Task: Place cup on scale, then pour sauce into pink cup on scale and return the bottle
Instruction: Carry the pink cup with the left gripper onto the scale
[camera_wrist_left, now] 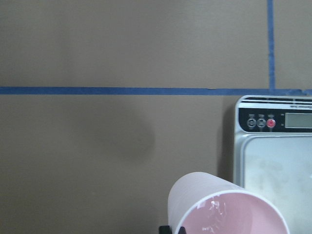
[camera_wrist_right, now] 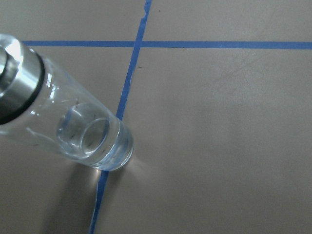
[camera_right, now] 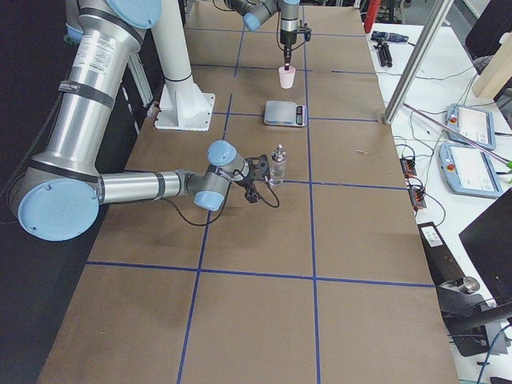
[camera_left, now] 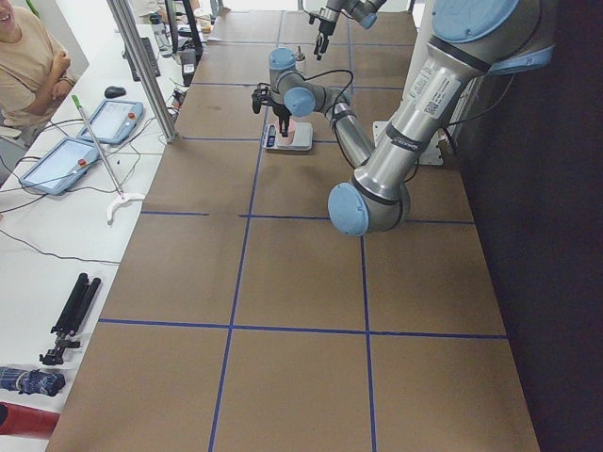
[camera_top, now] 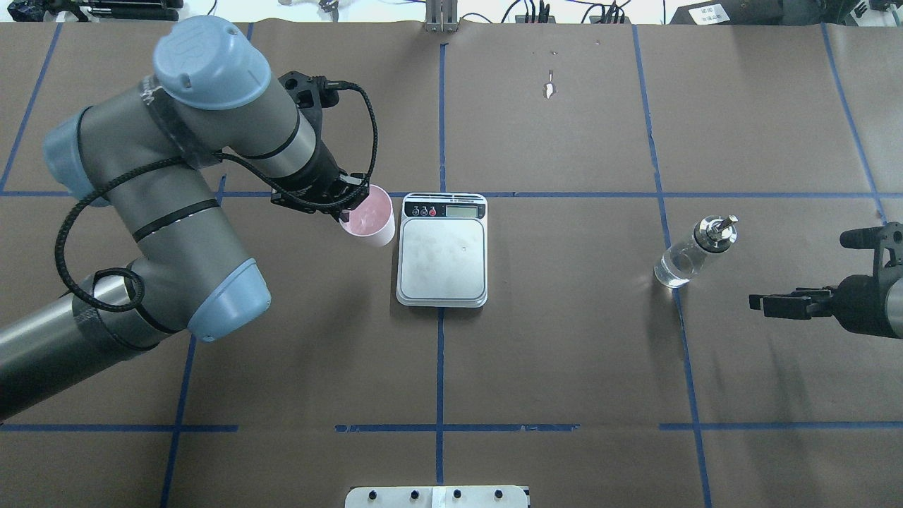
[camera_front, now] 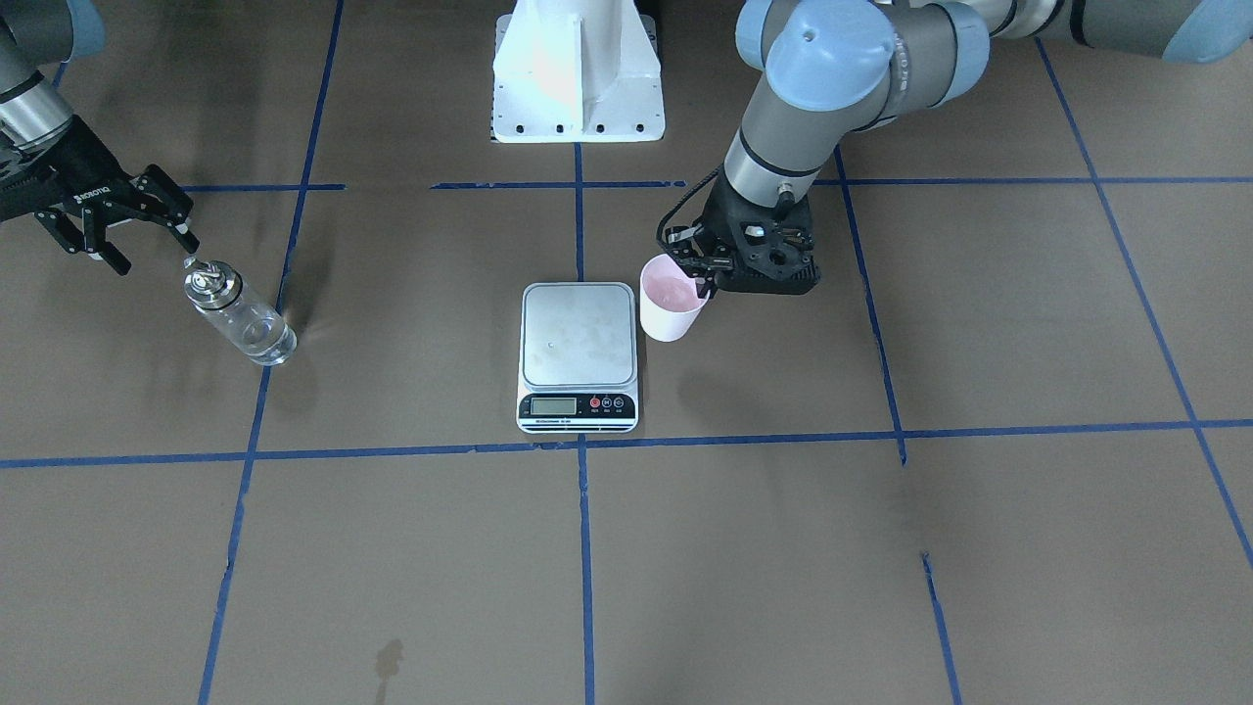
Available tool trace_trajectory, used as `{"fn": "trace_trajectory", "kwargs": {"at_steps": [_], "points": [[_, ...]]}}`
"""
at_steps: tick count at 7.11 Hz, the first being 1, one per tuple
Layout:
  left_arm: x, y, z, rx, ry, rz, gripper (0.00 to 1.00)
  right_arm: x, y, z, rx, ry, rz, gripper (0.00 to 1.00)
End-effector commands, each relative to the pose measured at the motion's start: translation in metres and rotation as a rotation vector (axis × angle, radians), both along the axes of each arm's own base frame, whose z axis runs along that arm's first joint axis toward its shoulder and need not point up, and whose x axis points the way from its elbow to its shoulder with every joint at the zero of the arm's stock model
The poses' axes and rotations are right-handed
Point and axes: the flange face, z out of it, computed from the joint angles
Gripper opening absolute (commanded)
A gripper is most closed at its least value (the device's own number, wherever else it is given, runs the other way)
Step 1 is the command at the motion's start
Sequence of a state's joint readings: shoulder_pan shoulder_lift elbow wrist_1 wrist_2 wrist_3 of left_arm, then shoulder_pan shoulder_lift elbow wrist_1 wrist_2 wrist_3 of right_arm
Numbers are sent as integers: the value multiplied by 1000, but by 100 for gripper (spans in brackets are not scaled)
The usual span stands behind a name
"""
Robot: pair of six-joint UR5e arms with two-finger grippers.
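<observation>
The pale pink cup (camera_front: 671,304) is beside the scale (camera_front: 578,338), on my left-arm side of it. My left gripper (camera_front: 703,284) is shut on the cup's rim (camera_top: 368,215), one finger inside. The cup is clear of the table. The scale's silver platform (camera_top: 443,257) is bare. In the left wrist view the cup (camera_wrist_left: 229,209) sits at the bottom, with the scale (camera_wrist_left: 273,161) to its right. The clear glass bottle (camera_front: 240,313) with the silver pourer stands upright on a blue tape line (camera_top: 688,257). My right gripper (camera_front: 152,245) is open, a little short of the bottle (camera_wrist_right: 73,122).
The white robot base mount (camera_front: 578,78) stands behind the scale. Blue tape lines cross the brown table. A small stain (camera_front: 389,661) lies near the operators' edge. A side table with tablets (camera_left: 66,160) and a person (camera_left: 28,66) are beyond the table.
</observation>
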State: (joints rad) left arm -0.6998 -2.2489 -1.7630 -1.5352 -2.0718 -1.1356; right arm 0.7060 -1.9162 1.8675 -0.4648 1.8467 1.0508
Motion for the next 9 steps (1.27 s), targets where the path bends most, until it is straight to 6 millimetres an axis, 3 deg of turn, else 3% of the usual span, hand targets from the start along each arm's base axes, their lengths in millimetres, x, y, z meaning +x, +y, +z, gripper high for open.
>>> {"fn": "trace_trajectory", "kwargs": {"at_steps": [1,3,4,6,7,9], "points": [[49,18,-23,-15,-25,-3,0,0,0,0,0,1,1,100],[82,0,-46,-30,-44,-5,0,0,0,0,0,1,1,100],[88,-7,-52,-19,-56,-22,0,0,0,-1,1,0,1,100],[89,-8,-47,-19,-65,-27,0,0,0,0,0,1,1,100],[98,-4,-39,-26,-79,-15,0,0,0,-1,1,-1,-1,100],[103,1,-42,-25,-77,-3,0,0,0,-1,2,-2,-1,100]]}}
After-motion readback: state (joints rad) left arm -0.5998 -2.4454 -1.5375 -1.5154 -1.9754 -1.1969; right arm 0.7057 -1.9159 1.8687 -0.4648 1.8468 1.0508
